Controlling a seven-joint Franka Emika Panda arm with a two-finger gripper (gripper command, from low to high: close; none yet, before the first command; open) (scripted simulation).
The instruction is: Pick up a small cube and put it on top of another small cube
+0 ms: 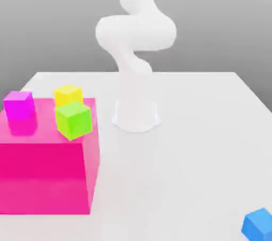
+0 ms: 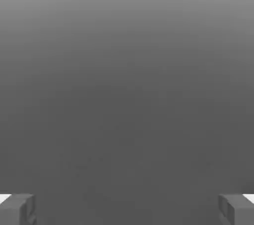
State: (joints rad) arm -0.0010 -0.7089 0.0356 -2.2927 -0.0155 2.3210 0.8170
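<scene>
While fingers (image 2: 127,209) gape | blue cube (image 1: 258,223) matte, square-edged

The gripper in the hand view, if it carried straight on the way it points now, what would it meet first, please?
Nothing, apparently: between the open gripper fingertips lies just plain grey background, so the way looks free, though depth is unclear.

- The small bright blue cube (image 1: 259,224) sits flat on the white tabletop (image 1: 191,155), at the exterior view's lower right, partly cut by the edge.
</scene>
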